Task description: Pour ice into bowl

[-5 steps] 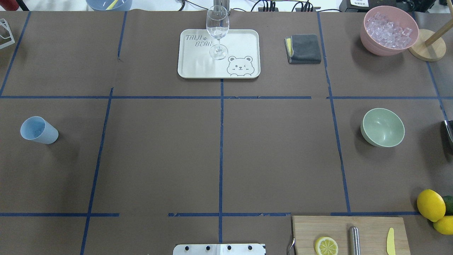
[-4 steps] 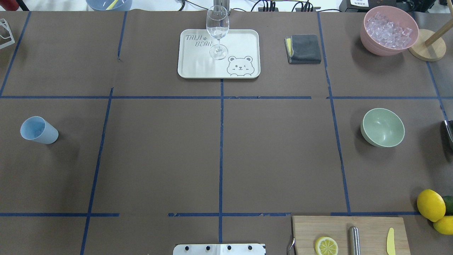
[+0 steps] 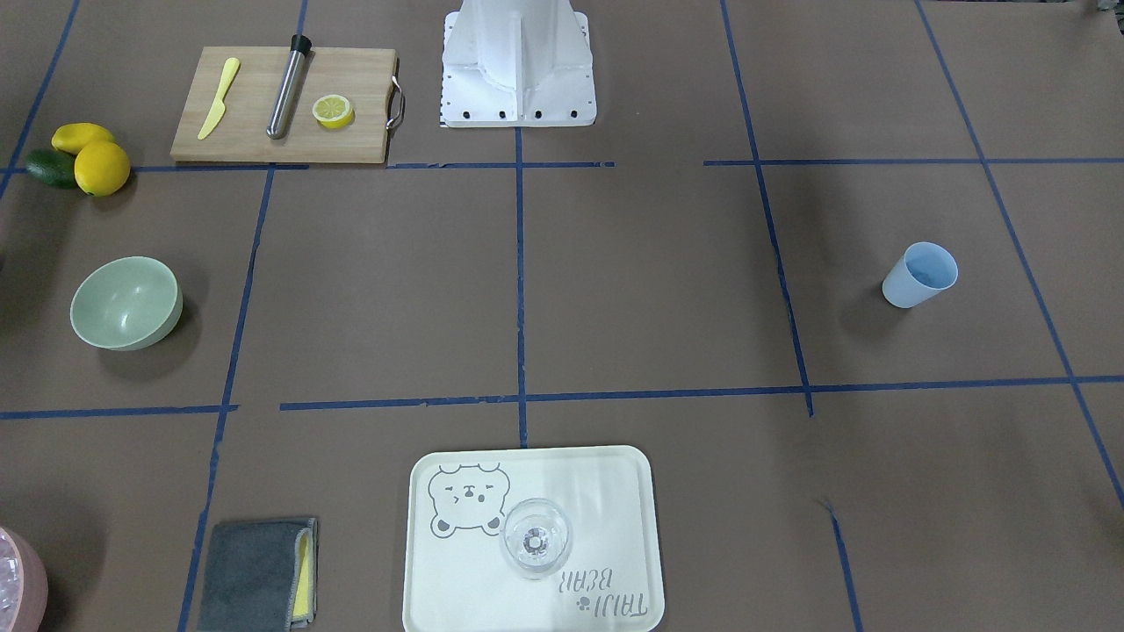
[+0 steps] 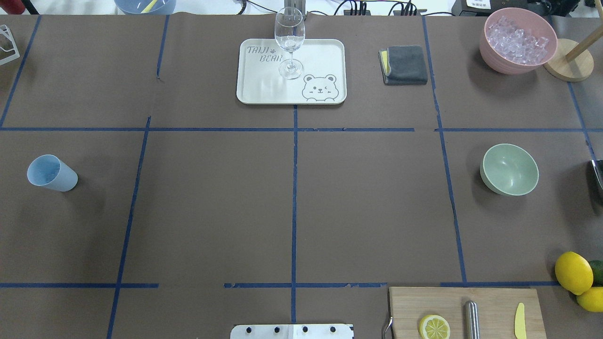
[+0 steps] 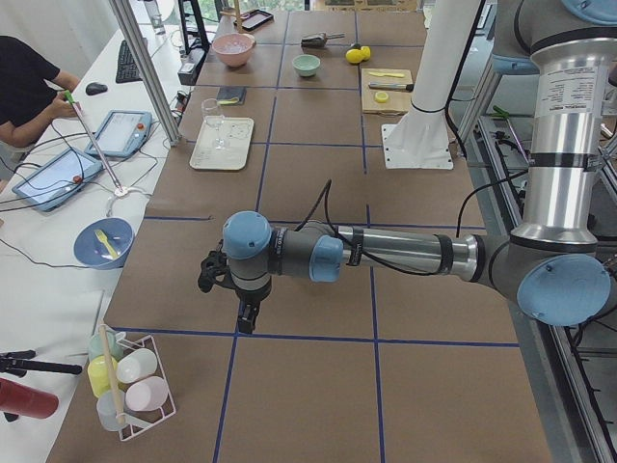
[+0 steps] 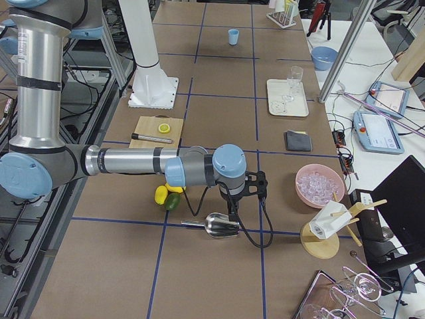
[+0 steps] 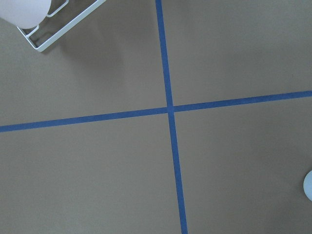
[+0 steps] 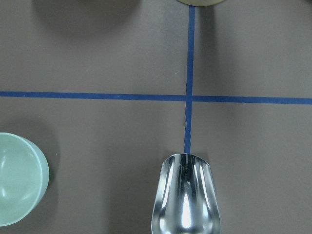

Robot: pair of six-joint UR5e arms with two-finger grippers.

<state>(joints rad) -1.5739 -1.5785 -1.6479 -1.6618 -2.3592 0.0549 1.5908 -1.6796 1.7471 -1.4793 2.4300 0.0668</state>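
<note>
The ice (image 4: pixel 516 40) is heaped in a pink bowl (image 4: pixel 494 59) at the far right of the table; it also shows in the exterior right view (image 6: pixel 319 183). The sage-green bowl (image 4: pixel 509 168) stands empty nearer in and also shows in the right wrist view (image 8: pixel 17 178). A metal scoop (image 8: pixel 185 200) lies on the table to its right. My right gripper (image 6: pixel 234 211) hangs above the scoop (image 6: pixel 219 224); I cannot tell if it is open. My left gripper (image 5: pixel 247 316) hovers over the table's left end; I cannot tell its state either.
A tray (image 4: pixel 264 89) with a wine glass (image 4: pixel 289 42) stands at the far middle, with a grey cloth (image 4: pixel 404 64) beside it. A blue cup (image 4: pixel 49 173) is at the left. A cutting board (image 4: pixel 494 306), lemons (image 4: pixel 574 272) and a wooden stand (image 4: pixel 567 66) are on the right.
</note>
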